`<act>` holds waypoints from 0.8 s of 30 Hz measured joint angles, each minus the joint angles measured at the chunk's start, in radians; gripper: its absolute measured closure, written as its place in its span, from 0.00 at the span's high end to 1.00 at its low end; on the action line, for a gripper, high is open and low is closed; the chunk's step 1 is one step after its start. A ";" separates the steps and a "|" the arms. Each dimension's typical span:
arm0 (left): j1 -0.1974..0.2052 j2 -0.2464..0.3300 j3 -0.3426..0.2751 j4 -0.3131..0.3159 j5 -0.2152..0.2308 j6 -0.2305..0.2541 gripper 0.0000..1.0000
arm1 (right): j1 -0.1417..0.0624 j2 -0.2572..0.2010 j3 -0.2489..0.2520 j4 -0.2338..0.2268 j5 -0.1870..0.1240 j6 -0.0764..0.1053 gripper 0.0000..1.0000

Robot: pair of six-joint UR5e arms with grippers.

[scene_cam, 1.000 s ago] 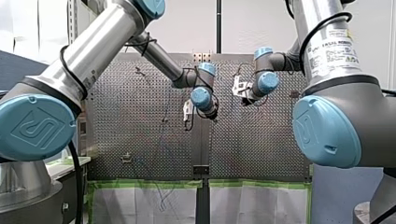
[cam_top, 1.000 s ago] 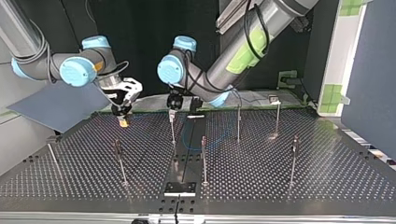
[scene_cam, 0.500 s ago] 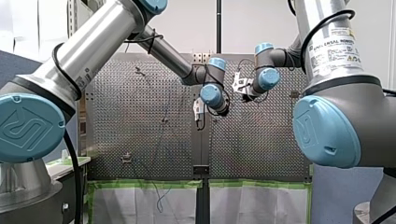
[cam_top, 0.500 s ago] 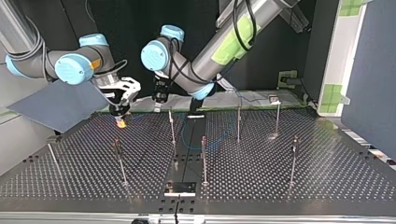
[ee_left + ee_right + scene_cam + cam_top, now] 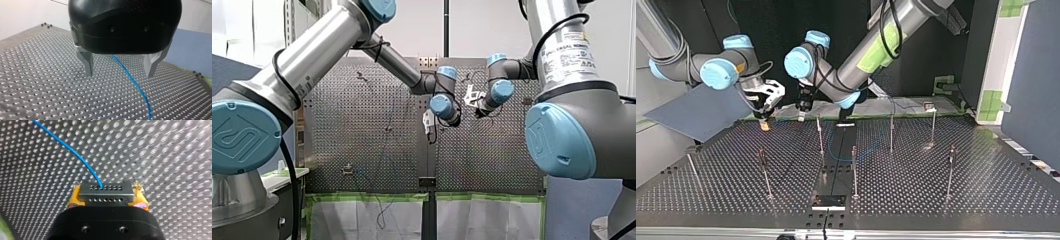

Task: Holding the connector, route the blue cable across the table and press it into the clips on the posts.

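Observation:
My right gripper (image 5: 106,202) has yellow pads shut on the grey connector (image 5: 106,193). The blue cable (image 5: 75,152) leaves the connector's row of holes and runs ahead over the perforated plate. At the top view's left this gripper (image 5: 765,125) hangs low near the table's far edge. My left gripper (image 5: 119,75) stands open, its metal fingers (image 5: 88,63) on either side of the blue cable (image 5: 135,85), which lies on the plate below them, untouched. In the top view my left gripper (image 5: 801,117) is just beside the right one. Slack cable (image 5: 831,145) curves round the middle posts.
Several thin clip posts stand on the table, among them one (image 5: 820,132) next to my left gripper, one in the middle (image 5: 854,167) and one at the top view's right (image 5: 950,170). A blue-grey panel (image 5: 696,112) leans behind my right arm.
My left arm has swung toward the top view's left, from beside the middle post to close beside my right gripper. The right gripper has barely shifted and keeps the connector.

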 joint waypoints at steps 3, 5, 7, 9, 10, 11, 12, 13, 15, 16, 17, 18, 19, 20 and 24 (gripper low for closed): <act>-0.001 -0.005 0.001 -0.001 0.002 -0.001 1.00 | -0.008 0.026 0.001 -0.001 0.001 0.001 0.00; -0.002 -0.006 0.001 0.001 0.003 -0.001 1.00 | -0.013 0.046 0.001 -0.002 0.001 0.001 0.00; -0.002 -0.007 0.001 0.007 0.003 -0.001 1.00 | -0.018 0.059 0.001 -0.004 0.001 0.001 0.00; -0.003 -0.010 0.004 0.012 0.004 -0.001 1.00 | -0.023 0.067 0.001 -0.008 0.000 0.001 0.00; -0.004 -0.015 0.008 0.011 0.005 -0.001 1.00 | -0.025 0.069 0.001 -0.011 0.000 0.001 0.00; -0.006 -0.020 0.013 0.009 0.006 -0.001 1.00 | -0.028 0.071 0.001 -0.016 -0.001 0.002 0.00; -0.009 -0.025 0.018 0.005 0.005 0.000 1.00 | -0.030 0.072 0.001 -0.020 -0.002 0.003 0.00; -0.013 -0.034 0.027 0.000 0.004 -0.001 1.00 | -0.032 0.072 0.001 -0.025 -0.004 0.003 0.00; -0.019 -0.050 0.042 -0.001 0.002 -0.003 1.00 | -0.037 0.073 0.001 -0.032 -0.012 0.004 0.00; -0.022 -0.060 0.052 0.001 0.000 -0.007 1.00 | -0.039 0.073 0.000 -0.034 -0.017 0.005 0.00; -0.022 -0.068 0.060 0.006 -0.002 -0.012 1.00 | -0.042 0.073 0.000 -0.037 -0.026 0.005 0.00; -0.022 -0.076 0.068 0.013 -0.005 -0.016 1.00 | -0.043 0.073 0.000 -0.038 -0.033 0.006 0.00; -0.022 -0.084 0.077 0.022 -0.007 -0.020 1.00 | -0.045 0.073 0.000 -0.039 -0.039 0.006 0.00; -0.022 -0.089 0.083 0.029 -0.007 -0.023 1.00 | -0.047 0.073 0.000 -0.041 -0.046 0.006 0.00; -0.023 -0.114 0.112 0.037 -0.009 -0.027 1.00 | -0.050 0.074 0.000 -0.045 -0.056 0.007 0.00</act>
